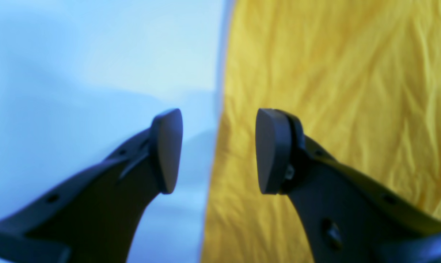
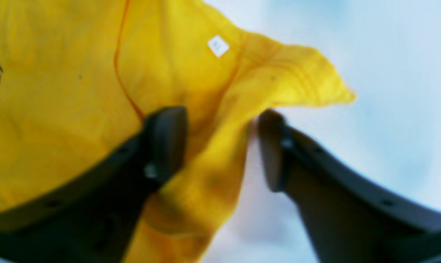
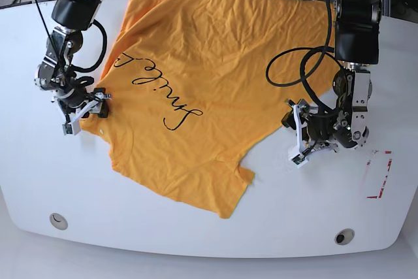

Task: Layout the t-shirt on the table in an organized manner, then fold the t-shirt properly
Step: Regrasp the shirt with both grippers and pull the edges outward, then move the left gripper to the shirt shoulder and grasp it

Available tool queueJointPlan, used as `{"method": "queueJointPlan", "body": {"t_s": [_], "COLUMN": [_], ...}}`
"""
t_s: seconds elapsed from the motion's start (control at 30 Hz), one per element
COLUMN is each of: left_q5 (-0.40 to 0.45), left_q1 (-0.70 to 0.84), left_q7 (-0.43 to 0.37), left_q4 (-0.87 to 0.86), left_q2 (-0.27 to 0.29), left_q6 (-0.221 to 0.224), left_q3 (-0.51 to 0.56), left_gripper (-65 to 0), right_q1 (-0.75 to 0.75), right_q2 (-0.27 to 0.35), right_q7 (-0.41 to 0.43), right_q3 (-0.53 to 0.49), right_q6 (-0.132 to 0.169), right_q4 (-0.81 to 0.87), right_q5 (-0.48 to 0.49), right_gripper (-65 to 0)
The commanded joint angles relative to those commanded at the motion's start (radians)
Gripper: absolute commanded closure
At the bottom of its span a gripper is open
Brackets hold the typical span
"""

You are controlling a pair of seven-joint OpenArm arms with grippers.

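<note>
The orange-yellow t-shirt lies spread and wrinkled across the white table, black script facing up. In the base view my right gripper sits at the shirt's left edge. Its wrist view shows it open, straddling a raised fold of shirt near a small white tag. My left gripper is at the shirt's right edge. It is open, with the hem line running between the fingers, one finger over the shirt and the other over bare table.
A red-marked rectangle is on the table at the front right, just past my left gripper. Two round grommet holes sit near the front edge. Black cables loop from the left arm over the shirt's right side.
</note>
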Motion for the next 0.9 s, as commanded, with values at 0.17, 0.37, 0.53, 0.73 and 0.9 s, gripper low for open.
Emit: {"method": "queueJointPlan", "body": {"t_s": [0.17, 0.37, 0.53, 0.73, 0.9], "left_q5": [-0.017, -0.110, -0.160, -0.161, -0.160], "left_q1": [0.058, 0.196, 0.338, 0.486, 0.588], "left_q7": [0.144, 0.262, 0.292, 0.292, 0.292], "left_q4": [0.180, 0.364, 0.474, 0.485, 0.468], "left_q2": [0.002, 0.002, 0.002, -0.002, -0.002], "left_q6": [0.000, 0.000, 0.000, 0.000, 0.000], "left_q3": [-0.083, -0.245, -0.434, -0.667, -0.841], "left_gripper": [-30.0, -30.1, -37.4, -43.8, -43.6], "right_q1": [-0.008, -0.003, 0.009, 0.009, 0.009], "right_q2": [-0.006, -0.017, -0.035, -0.041, -0.043], "right_q7": [0.000, 0.000, 0.000, 0.000, 0.000], "right_q3": [-0.006, -0.008, -0.008, -0.008, -0.008], "right_q6": [0.006, 0.006, 0.008, 0.008, 0.008], "right_q4": [0.052, 0.052, 0.046, 0.046, 0.046], "right_q5": [0.003, 0.008, -0.002, -0.002, -0.002], "right_gripper": [-60.1, -60.7, -60.7, -60.7, -60.7]}}
